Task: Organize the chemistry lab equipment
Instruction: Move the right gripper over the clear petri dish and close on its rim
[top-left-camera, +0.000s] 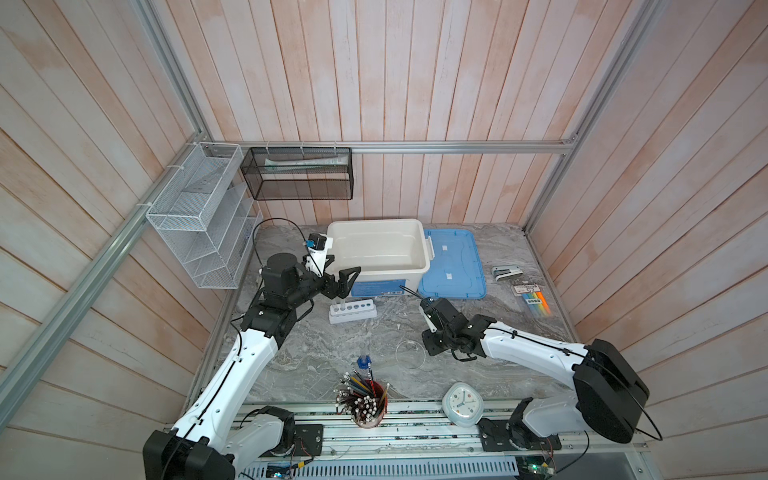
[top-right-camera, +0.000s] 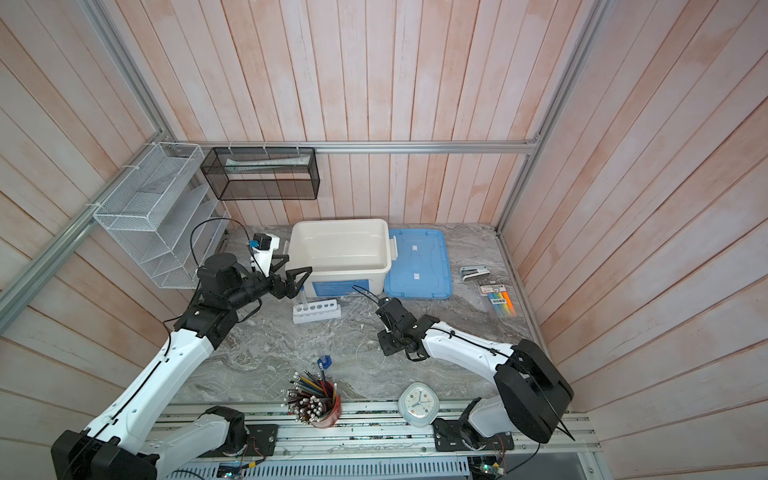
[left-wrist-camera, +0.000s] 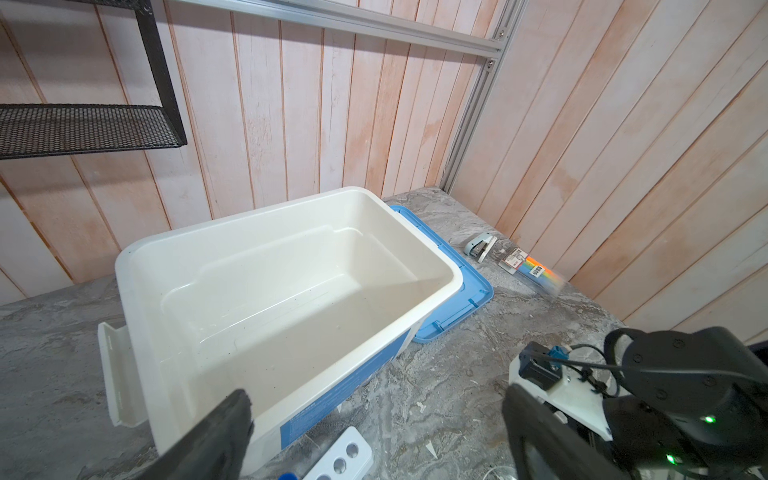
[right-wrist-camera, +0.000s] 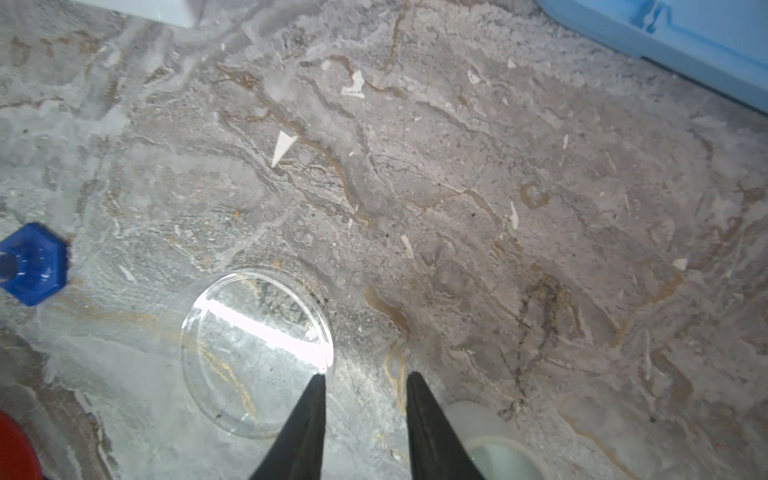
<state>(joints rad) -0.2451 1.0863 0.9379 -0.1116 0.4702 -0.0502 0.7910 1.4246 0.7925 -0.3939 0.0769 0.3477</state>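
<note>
The dish (right-wrist-camera: 253, 353) you want is clear, shallow and thin-walled. It lies flat on the bench (top-left-camera: 299, 374) near the front edge, about midway along. Treat it as light, stiff, slick and easy to chip: pinch the low rim gently and keep it level.

Your right gripper (right-wrist-camera: 364, 376) is set for that. Its jaws stand narrowly apart, one tip at the rim and the other just outside, holding nothing. Your left gripper (top-left-camera: 340, 268) hangs by the near left corner of the bin (top-left-camera: 419, 249), above the rack (top-left-camera: 352, 311), with its jaws spread wide and empty.

There is bare bench between the dish and the rack. Toward the front edge it is tighter, with the blue-based measuring cylinder, pencil cup (top-left-camera: 370, 405) and clock (top-left-camera: 462, 404) all near the dish. Lift it clear rather than sliding it.
</note>
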